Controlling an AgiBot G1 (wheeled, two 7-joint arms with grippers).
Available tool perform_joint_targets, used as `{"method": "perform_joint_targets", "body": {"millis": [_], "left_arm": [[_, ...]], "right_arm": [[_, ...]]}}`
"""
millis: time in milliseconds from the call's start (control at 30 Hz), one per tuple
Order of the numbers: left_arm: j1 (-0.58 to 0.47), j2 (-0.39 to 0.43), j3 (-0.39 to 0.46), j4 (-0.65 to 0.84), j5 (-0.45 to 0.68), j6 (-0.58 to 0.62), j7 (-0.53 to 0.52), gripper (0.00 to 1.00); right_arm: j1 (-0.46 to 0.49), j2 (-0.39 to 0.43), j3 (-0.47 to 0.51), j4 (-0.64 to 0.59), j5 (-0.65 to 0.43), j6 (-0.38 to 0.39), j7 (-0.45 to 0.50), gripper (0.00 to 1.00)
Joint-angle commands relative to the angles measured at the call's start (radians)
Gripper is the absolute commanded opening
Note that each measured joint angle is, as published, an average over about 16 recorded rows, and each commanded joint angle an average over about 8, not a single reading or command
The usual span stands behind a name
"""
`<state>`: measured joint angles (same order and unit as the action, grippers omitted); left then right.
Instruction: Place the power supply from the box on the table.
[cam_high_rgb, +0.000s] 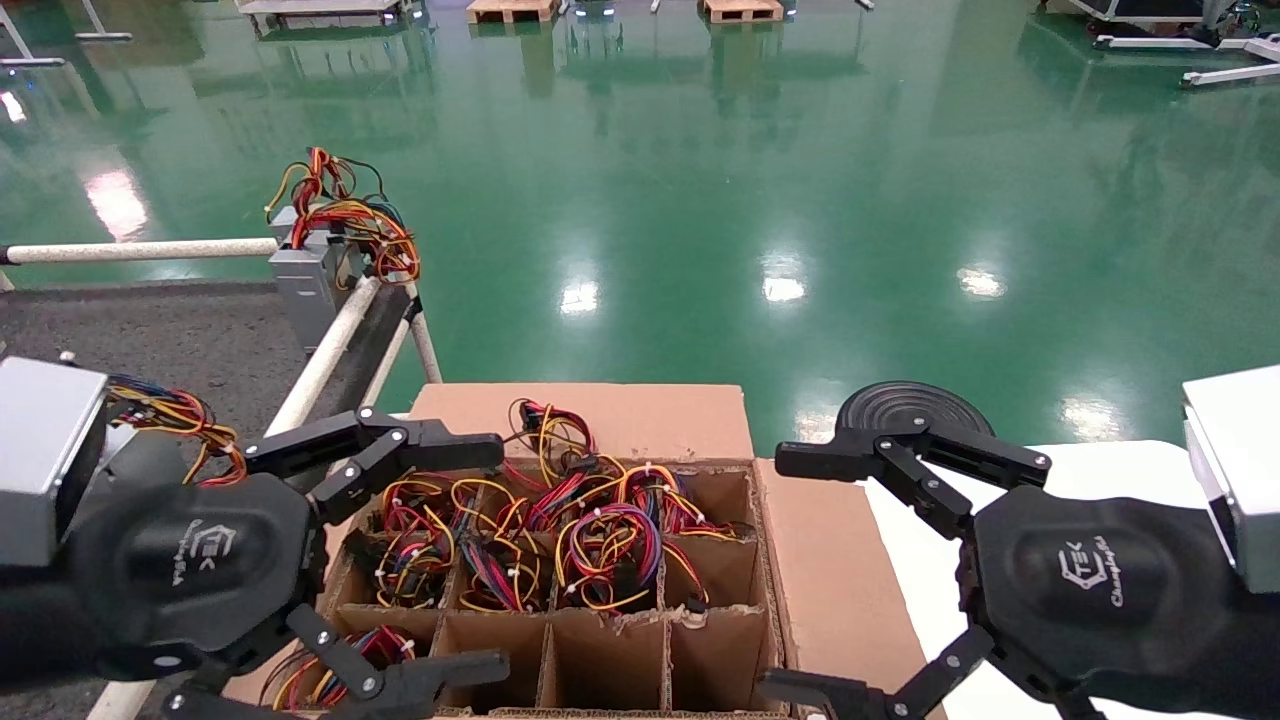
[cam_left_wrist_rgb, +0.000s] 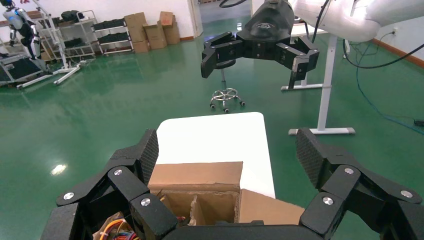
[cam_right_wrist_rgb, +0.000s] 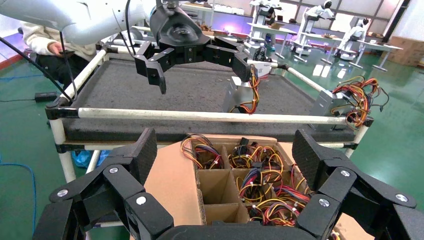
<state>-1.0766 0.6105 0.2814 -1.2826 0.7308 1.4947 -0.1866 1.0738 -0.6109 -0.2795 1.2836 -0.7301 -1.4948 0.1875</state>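
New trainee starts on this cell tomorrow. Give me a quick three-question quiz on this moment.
1. True or false: the left gripper holds a power supply.
2. The cells nearest the robot in the box are: A) full of wires, B) mostly empty.
3. How many power supplies already sit on the table in the right wrist view?

Key: 1 false, both it and the right gripper are open and empty. 2 B. 3 two.

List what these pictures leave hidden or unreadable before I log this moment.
- Power supply bodies in the box: head view shows only wire bundles; casings sit hidden inside the cells.
- Near row of cells: cut off by the head view's lower edge and the open left gripper.
- Table far corner: covered by the left arm in the right wrist view.
- Open right gripper hides small parts of the box's right flap.
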Motion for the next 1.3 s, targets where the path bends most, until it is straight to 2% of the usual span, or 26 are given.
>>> {"method": "perform_joint_targets", "body": {"millis": [33, 667, 1000, 1300], "left_arm": [[0.000, 0.000, 0.000, 0.000, 0.000, 0.000, 0.000, 1.00], [0.020, 0.016, 0.029, 0.025, 0.035, -0.023, 0.031, 1.00], [0.008, 0.057, 0.096, 0.080, 0.114, -0.057, 0.109, 1.00], [-0.089, 0.111, 0.197, 0.160, 0.216, -0.065, 0.200, 1.00]], "right_arm": [[0.000, 0.000, 0.000, 0.000, 0.000, 0.000, 0.000, 0.00], [0.000, 0.000, 0.000, 0.000, 0.000, 0.000, 0.000, 0.00], [0.000, 0.000, 0.000, 0.000, 0.000, 0.000, 0.000, 0.00], [0.000, 0.000, 0.000, 0.000, 0.000, 0.000, 0.000, 0.00]]}}
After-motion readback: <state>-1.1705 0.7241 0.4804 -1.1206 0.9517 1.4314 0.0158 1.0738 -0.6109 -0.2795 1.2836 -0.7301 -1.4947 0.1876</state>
